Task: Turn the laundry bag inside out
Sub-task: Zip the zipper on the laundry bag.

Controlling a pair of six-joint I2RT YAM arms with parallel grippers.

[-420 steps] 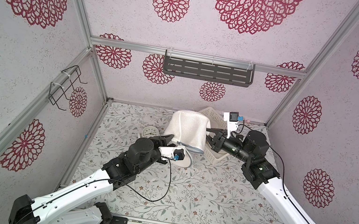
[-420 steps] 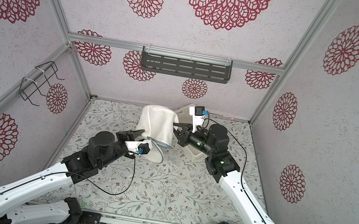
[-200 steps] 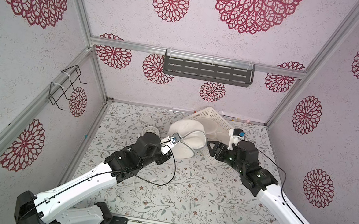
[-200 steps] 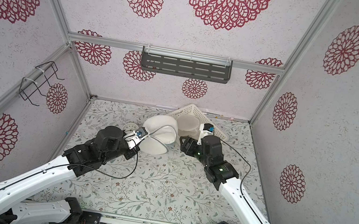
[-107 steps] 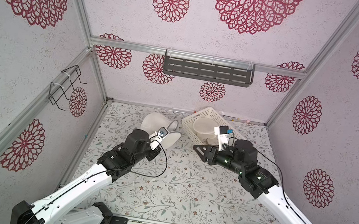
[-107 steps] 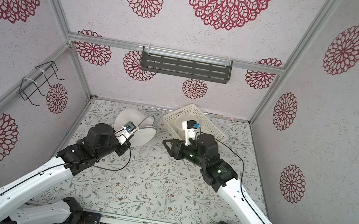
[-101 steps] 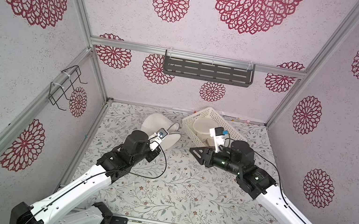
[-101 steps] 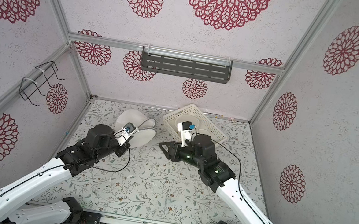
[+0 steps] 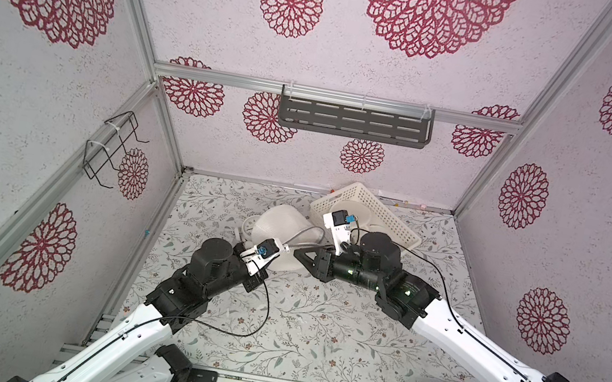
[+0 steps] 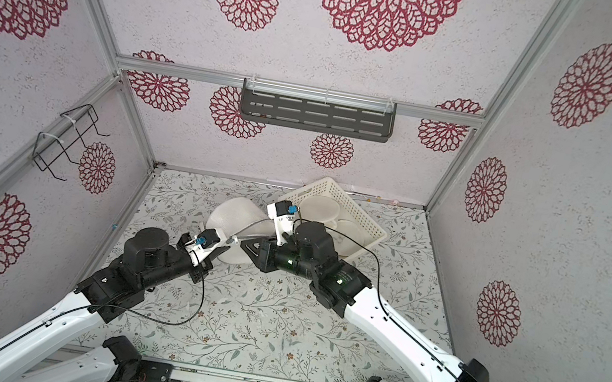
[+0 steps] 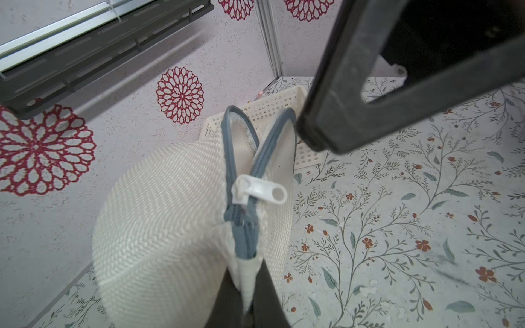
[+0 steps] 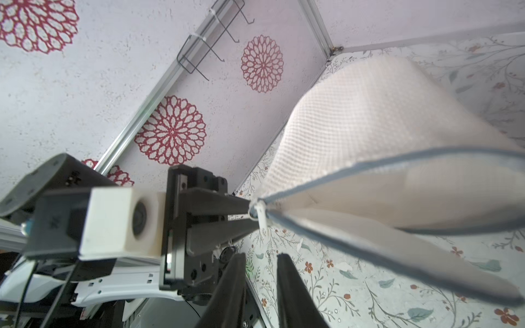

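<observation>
The white mesh laundry bag [image 11: 170,213] with grey zipper is clamped at its end by the left gripper [image 11: 247,274]; the right gripper [image 12: 261,257] is seen narrowly parted, empty.

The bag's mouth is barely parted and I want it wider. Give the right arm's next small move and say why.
Probably ease the right end effector forward onto the nearer zipper lip and close on it. The left end effector pinches the laundry bag at the zipper's end, the mouth gapes only slightly, and the right fingers stand apart with nothing between them.
</observation>
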